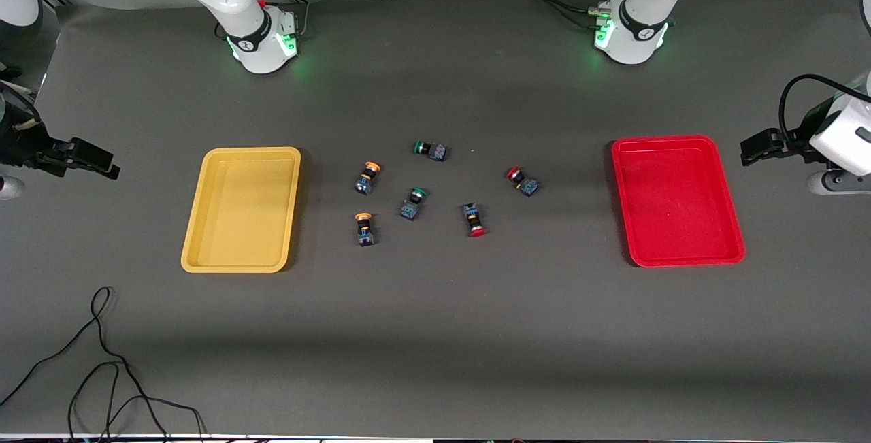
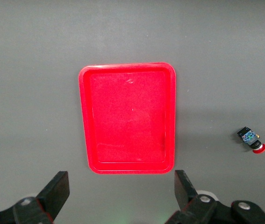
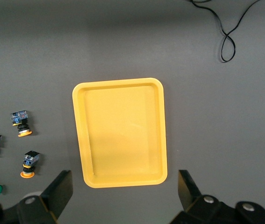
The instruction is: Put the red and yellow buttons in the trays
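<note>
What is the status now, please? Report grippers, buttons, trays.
Left gripper open, over the table past red tray. Right gripper open, beside yellow tray. Trays hold nothing; red and yellow buttons between them.

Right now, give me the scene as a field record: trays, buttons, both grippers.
trays: shallow yellow plastic tray toward the right arm's end, shallow red plastic tray toward the left arm's end; nothing in either
yellow-capped buttons: two, on the table beside the yellow tray
red-capped buttons: two, nearer the red tray
green-capped buttons: two, mid-cluster
left gripper: open, holding nothing, waiting by the red tray
right gripper: open, holding nothing, waiting by the yellow tray
</note>
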`<act>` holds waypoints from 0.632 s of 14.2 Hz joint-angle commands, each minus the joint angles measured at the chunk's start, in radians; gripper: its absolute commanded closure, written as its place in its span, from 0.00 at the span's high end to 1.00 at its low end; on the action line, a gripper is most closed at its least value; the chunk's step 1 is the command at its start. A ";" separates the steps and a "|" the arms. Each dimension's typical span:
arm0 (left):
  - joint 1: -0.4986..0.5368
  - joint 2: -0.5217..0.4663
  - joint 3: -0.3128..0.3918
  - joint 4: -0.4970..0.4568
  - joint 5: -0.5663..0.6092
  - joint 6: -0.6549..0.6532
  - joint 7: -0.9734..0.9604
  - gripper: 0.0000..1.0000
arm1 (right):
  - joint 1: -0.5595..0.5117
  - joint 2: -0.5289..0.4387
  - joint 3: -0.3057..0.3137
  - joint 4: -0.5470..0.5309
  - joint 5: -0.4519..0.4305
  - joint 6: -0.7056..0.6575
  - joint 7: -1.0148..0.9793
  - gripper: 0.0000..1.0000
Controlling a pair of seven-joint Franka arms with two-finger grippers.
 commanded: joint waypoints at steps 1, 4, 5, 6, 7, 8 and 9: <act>0.012 0.018 -0.011 0.045 -0.003 -0.050 0.009 1.00 | 0.003 -0.023 -0.001 -0.023 -0.020 -0.008 -0.019 1.00; 0.014 0.019 -0.011 0.046 -0.003 -0.051 0.009 1.00 | 0.005 -0.017 0.003 -0.020 -0.022 -0.010 -0.017 1.00; 0.012 0.021 -0.011 0.046 -0.003 -0.053 0.009 1.00 | 0.006 -0.015 0.006 -0.020 -0.023 -0.010 -0.016 1.00; 0.010 0.021 -0.011 0.047 -0.003 -0.065 0.009 1.00 | 0.017 -0.017 0.011 -0.023 -0.026 -0.025 -0.008 1.00; 0.010 0.022 -0.011 0.046 -0.003 -0.076 0.010 1.00 | 0.061 -0.026 0.009 -0.032 -0.028 -0.039 0.021 1.00; 0.009 0.027 -0.011 0.046 -0.003 -0.076 0.009 1.00 | 0.093 -0.037 0.009 -0.043 -0.026 -0.044 0.100 1.00; 0.007 0.031 -0.012 0.046 -0.003 -0.077 0.010 1.00 | 0.147 -0.057 0.011 -0.071 -0.019 -0.036 0.192 1.00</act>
